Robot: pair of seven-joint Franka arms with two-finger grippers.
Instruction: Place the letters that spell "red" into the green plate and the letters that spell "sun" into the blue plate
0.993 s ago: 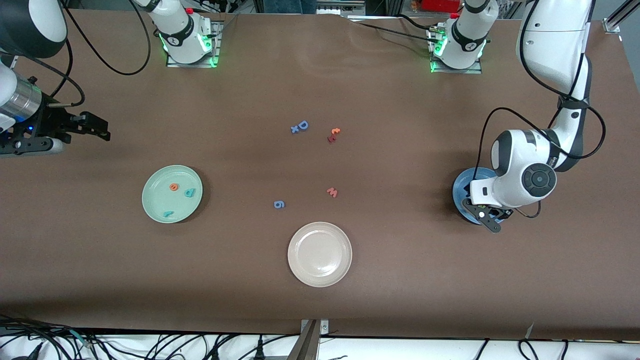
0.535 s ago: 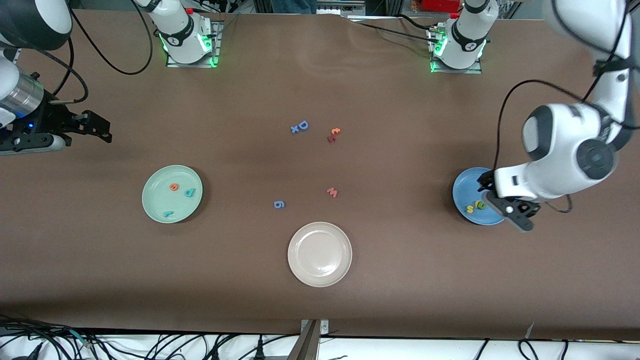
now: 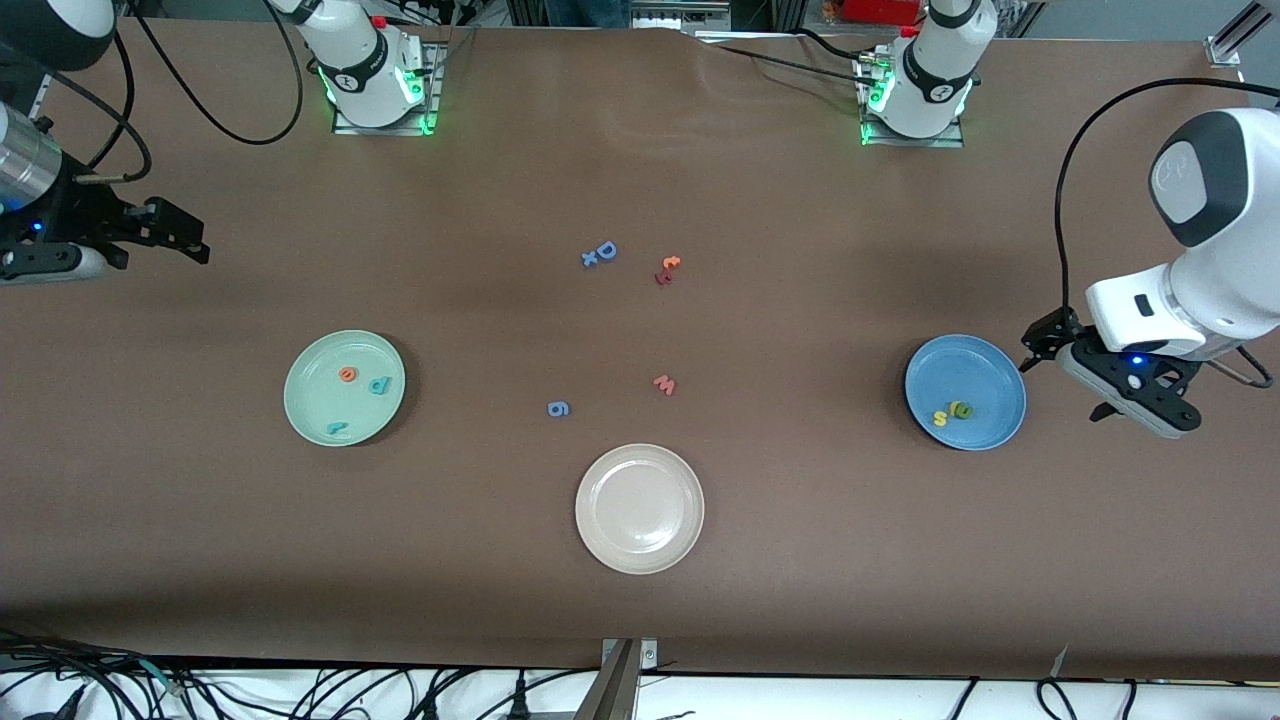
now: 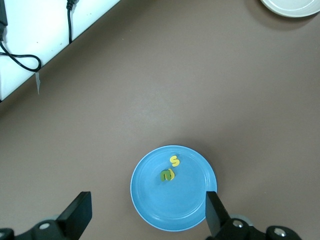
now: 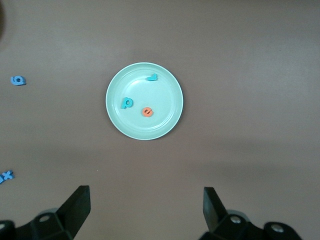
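The green plate [image 3: 344,387] is sitting toward the right arm's end of the table, holding the orange "e" [image 3: 347,375], teal "d" [image 3: 379,385] and smaller teal "r" [image 3: 337,428]. The blue plate [image 3: 985,385] is lying toward the left arm's end, carrying the yellow "s" [image 3: 940,418] and the green "u" [image 3: 962,410], which is overlapping a yellow letter. The left gripper [image 3: 1066,377] is hovering beside the blue plate, fingers spread and empty. The right gripper [image 3: 183,236] is hanging over bare table, also spread and empty.
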